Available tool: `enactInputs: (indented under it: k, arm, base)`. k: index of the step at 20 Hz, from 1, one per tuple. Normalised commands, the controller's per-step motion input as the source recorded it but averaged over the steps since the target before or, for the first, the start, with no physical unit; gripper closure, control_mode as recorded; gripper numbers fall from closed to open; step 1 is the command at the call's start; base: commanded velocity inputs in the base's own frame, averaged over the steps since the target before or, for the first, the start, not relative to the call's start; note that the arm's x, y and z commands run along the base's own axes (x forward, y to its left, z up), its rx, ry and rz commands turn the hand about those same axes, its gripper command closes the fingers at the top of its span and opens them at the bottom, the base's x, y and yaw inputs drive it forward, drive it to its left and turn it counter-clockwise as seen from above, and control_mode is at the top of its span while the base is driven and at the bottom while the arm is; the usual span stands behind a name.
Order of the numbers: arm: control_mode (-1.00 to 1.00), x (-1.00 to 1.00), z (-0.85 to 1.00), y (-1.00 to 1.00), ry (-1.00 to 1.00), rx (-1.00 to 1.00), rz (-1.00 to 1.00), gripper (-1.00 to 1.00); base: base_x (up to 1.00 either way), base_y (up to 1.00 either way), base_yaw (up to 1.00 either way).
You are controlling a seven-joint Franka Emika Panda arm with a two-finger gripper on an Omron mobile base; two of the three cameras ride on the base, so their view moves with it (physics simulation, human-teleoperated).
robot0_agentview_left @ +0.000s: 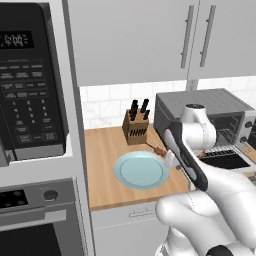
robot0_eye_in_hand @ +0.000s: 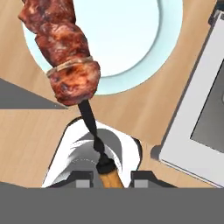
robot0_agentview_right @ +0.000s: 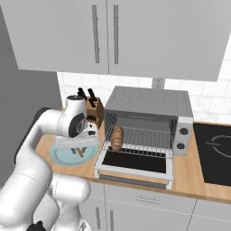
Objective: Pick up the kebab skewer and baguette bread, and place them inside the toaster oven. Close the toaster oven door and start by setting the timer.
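Gripping the kebab skewer [robot0_eye_in_hand: 70,65], hand [robot0_eye_in_hand: 107,177] above pale plate [robot0_agentview_left: 141,170], wooden counter [robot0_agentview_left: 105,150], white wall cabinets [robot0_agentview_left: 130,40].

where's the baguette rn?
The baguette bread lies on the wire rack at the left end of the open toaster oven, in the right base view.

One kebab skewer [robot0_eye_in_hand: 70,65], one baguette bread [robot0_agentview_right: 117,137], one toaster oven [robot0_agentview_right: 149,122], one plate [robot0_agentview_left: 141,170], one knife block [robot0_agentview_left: 135,127], one microwave [robot0_agentview_left: 27,80].
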Motion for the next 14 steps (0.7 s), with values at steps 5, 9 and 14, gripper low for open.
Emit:
enactInputs:
  k: [5, 9, 14]
  arm:
    - [-1.0, -0.37, 0.63, -0.98, -0.03, 0.0, -0.29, 1.0]
    - [-1.0, 0.04, 0.46, -0.98, -0.07, 0.0, -0.28, 1.0]
    - [-1.0, 0.43, 0.28, -0.9, 0.0, 0.0, -0.22, 1.0]
  base:
    - [0.0, 0.0, 0.0]
    - [0.0, 0.0, 0.0]
    - [0.0, 0.0, 0.0]
